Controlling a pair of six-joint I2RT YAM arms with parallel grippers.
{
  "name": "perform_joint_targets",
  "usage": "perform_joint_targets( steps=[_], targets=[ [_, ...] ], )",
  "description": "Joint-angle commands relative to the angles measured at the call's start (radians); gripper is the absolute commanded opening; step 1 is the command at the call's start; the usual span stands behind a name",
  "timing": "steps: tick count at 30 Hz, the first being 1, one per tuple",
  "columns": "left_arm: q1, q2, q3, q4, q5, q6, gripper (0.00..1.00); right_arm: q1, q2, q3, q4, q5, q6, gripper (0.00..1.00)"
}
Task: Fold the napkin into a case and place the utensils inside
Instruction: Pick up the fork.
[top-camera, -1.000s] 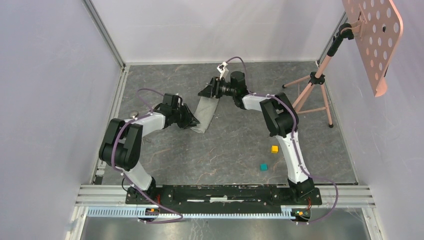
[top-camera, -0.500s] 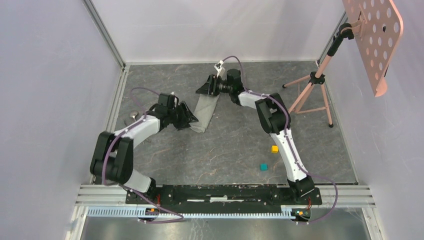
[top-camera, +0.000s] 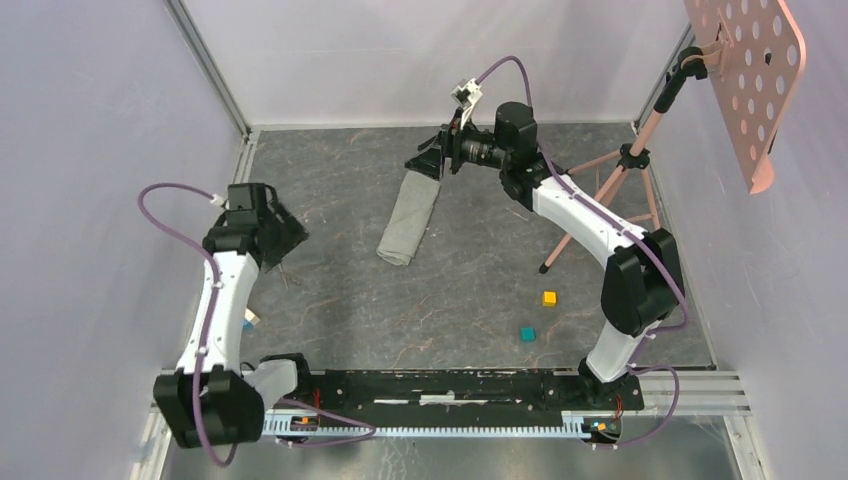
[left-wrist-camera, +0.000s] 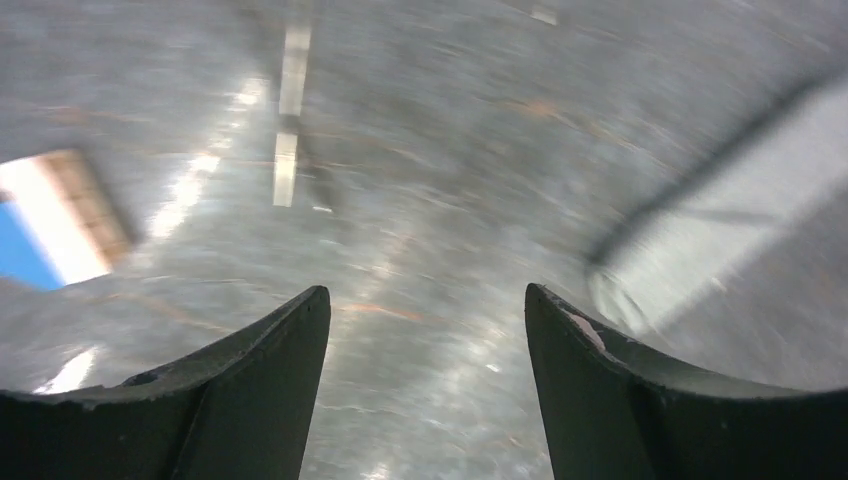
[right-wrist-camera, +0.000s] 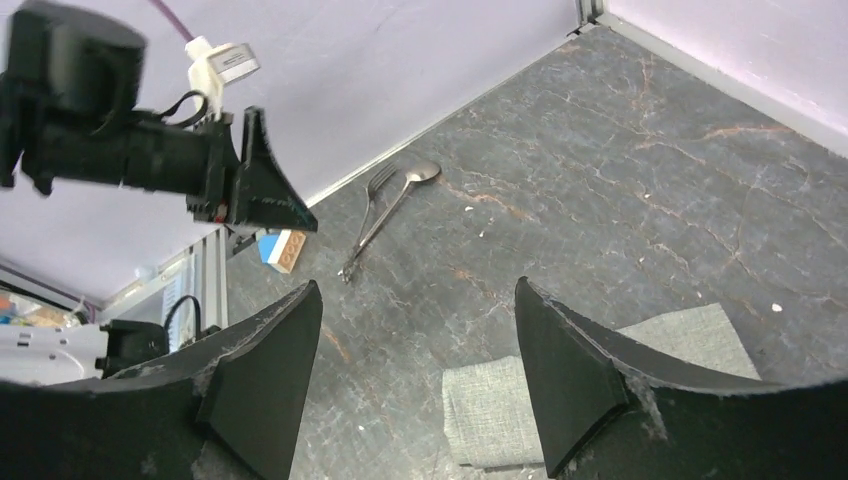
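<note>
The napkin (top-camera: 410, 218) lies on the floor folded into a long narrow grey-green strip; one end of it shows below my right gripper (right-wrist-camera: 500, 410). My right gripper (top-camera: 422, 165) hovers over the strip's far end, open, with nothing between its fingers (right-wrist-camera: 415, 290). The utensils (right-wrist-camera: 385, 205), a silver fork and spoon, lie side by side near the left wall. My left gripper (top-camera: 283, 235) is above them, well to the left of the napkin, and hides most of them from above. In its own blurred view the left gripper (left-wrist-camera: 425, 295) is open over bare floor.
A yellow cube (top-camera: 549, 298) and a teal cube (top-camera: 527, 334) sit on the right side of the floor. A pink tripod (top-camera: 620, 170) with a perforated panel (top-camera: 745, 70) stands at the back right. A small blue and wood block (right-wrist-camera: 280, 250) lies near the left rail.
My left gripper let go of the napkin's near end, opened and swung left toward the wall. My right gripper opened wider and rose off the far end, its elbow swinging right.
</note>
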Motion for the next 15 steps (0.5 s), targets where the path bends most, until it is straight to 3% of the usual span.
perform_joint_targets(
  steps=[1, 8, 15],
  targets=[
    [0.184, 0.130, 0.053, -0.141, -0.167, 0.130, 0.77, 0.002, 0.022, -0.042, -0.067, -0.019, -0.107, 0.76],
    [0.362, 0.439, 0.108, 0.011, -0.108, 0.094, 0.52, 0.002, 0.015, -0.065, -0.060, -0.029, -0.118, 0.75],
    [0.370, 0.599, 0.193, 0.100, -0.082, 0.072, 0.56, 0.002, 0.017, -0.071, -0.058, -0.024, -0.127, 0.74]
  ],
)
